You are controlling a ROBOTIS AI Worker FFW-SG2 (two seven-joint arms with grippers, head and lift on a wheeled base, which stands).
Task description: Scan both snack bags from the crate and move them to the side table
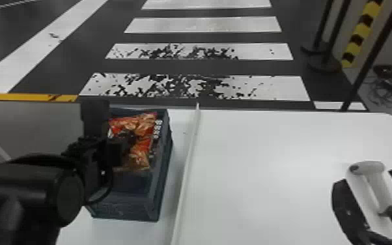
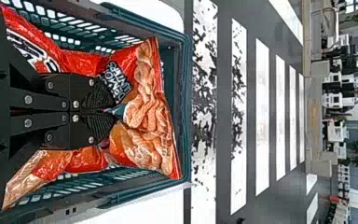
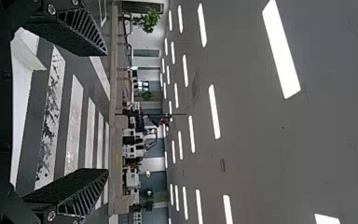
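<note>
Check the left gripper point(image 1: 127, 145) first: it is over the crate point(image 1: 125, 205), with its fingertips at the snack bag point(image 2: 144, 100). In the left wrist view, its fingers are pressed together on the bag, with the film puckered around their tips. The right gripper point(image 3: 107, 113) has its fingers spread wide, with nothing between them.

You find the bag inside the crate, lying face up. Its film is glossy and creased, bright red with a large printed picture of curled, orange-brown snack pieces. Note the flat, crimped seal along its end, close to the crate's end wall. More red and orange film lies beneath and around the fingers; you cannot tell exactly where one bag ends and the other begins.

On the bag's red field, beside the fingertips, note a block of pale lettering with dark edging, set at a slant. Larger white lettering outlined in dark marks the red film nearer the gripper's base.

The crate is dark blue-green with slotted side walls. To its right, a pale raised strip point(image 1: 189, 156) divides the white tabletop point(image 1: 257, 169). At your far right, a light grey handheld scanner point(image 1: 372, 189) rests on the tabletop.

Beyond the tabletop, you see white crossing stripes point(image 1: 202, 25) on the dark floor.
</note>
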